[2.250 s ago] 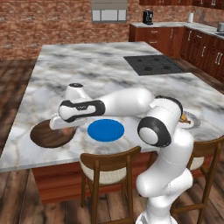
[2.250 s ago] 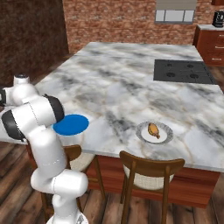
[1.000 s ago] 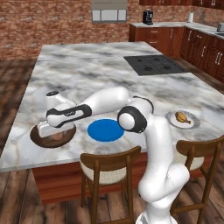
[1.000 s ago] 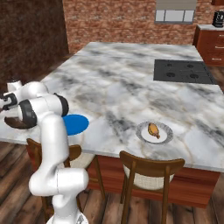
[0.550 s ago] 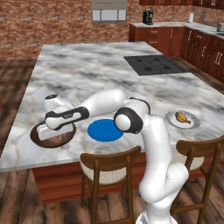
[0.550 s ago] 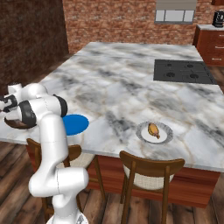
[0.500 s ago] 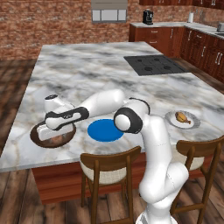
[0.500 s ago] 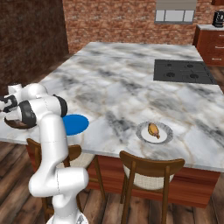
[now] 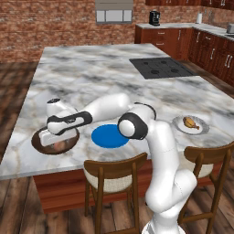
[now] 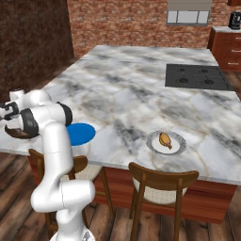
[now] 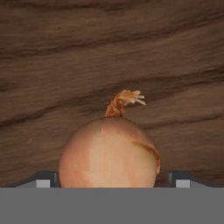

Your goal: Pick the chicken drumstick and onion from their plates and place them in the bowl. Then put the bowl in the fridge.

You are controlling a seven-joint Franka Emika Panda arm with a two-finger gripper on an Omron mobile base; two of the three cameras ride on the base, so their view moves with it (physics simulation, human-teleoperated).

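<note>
The bowl point(image 9: 54, 144), dark brown wood with visible grain, is seen at the left of the left base view, on the near edge of the marble desk point(image 9: 109, 77). In the hand view its grained floor point(image 11: 109, 52) spreads behind the onion point(image 11: 109, 159), which lies inside it at lower centre with its dry tuft pointing up. The blue plate point(image 9: 109, 136) is seen just right of the bowl and carries nothing. The pale plate point(image 9: 192, 124), at the right of the left base view, holds the chicken drumstick point(image 9: 189, 122); in the right base view the same plate point(image 10: 165, 142) is placed at centre right. No readable writing is shown.

The gripper point(image 9: 52, 135) is held low over the bowl. The fingers point(image 11: 43, 179) are spread wide, one tip at each side of the onion at the bottom of the hand view; whether the onion is touched cannot be told.
</note>
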